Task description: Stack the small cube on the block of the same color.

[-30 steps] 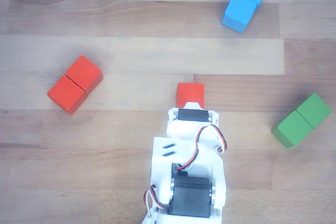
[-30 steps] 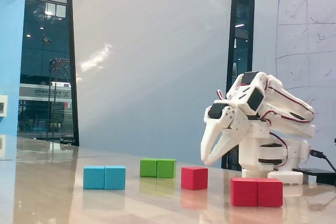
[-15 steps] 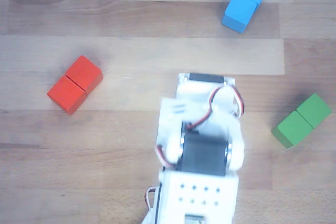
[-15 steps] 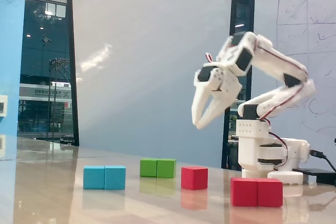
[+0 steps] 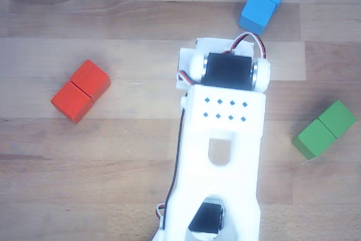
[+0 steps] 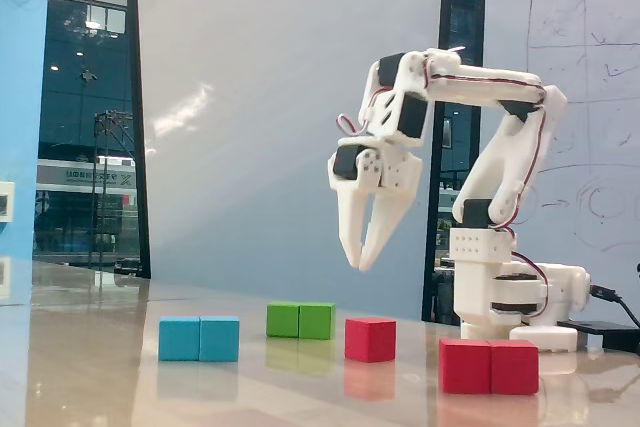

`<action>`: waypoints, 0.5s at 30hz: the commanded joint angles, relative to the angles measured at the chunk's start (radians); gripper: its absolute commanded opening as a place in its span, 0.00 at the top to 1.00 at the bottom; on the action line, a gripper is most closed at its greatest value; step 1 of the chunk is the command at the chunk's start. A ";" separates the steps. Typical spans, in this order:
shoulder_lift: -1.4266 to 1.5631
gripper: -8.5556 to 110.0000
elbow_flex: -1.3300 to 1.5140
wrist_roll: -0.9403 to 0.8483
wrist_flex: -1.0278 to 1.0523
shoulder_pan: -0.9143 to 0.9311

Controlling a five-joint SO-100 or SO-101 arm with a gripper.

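In the fixed view the small red cube [image 6: 370, 338] sits on the table between the green and red blocks. The red two-cube block [image 6: 489, 366] lies to its right, nearer the camera; it also shows at the left of the other view [image 5: 80, 90]. My gripper [image 6: 359, 263] hangs in the air above the small cube, pointing down, with its fingertips together and nothing held. In the other view the white arm [image 5: 225, 139] covers the middle of the table, and the gripper's fingers and the small cube are hidden under it.
A blue two-cube block [image 6: 199, 338] lies at the left in the fixed view and at the top of the other view [image 5: 264, 1]. A green two-cube block [image 6: 300, 320] lies behind the small cube, at the right of the other view [image 5: 325, 129]. The arm's base [image 6: 505, 292] stands at the right.
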 commanded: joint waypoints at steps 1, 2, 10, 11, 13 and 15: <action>-0.055 0.92 -0.104 0.002 0.008 0.011; -0.060 0.92 -0.104 0.002 0.008 0.011; -0.060 0.92 -0.092 -0.084 0.008 0.009; -0.058 0.92 -0.092 -0.120 0.008 0.009; -0.058 0.92 -0.092 -0.179 0.008 0.009; -0.058 0.92 -0.095 -0.218 0.008 0.009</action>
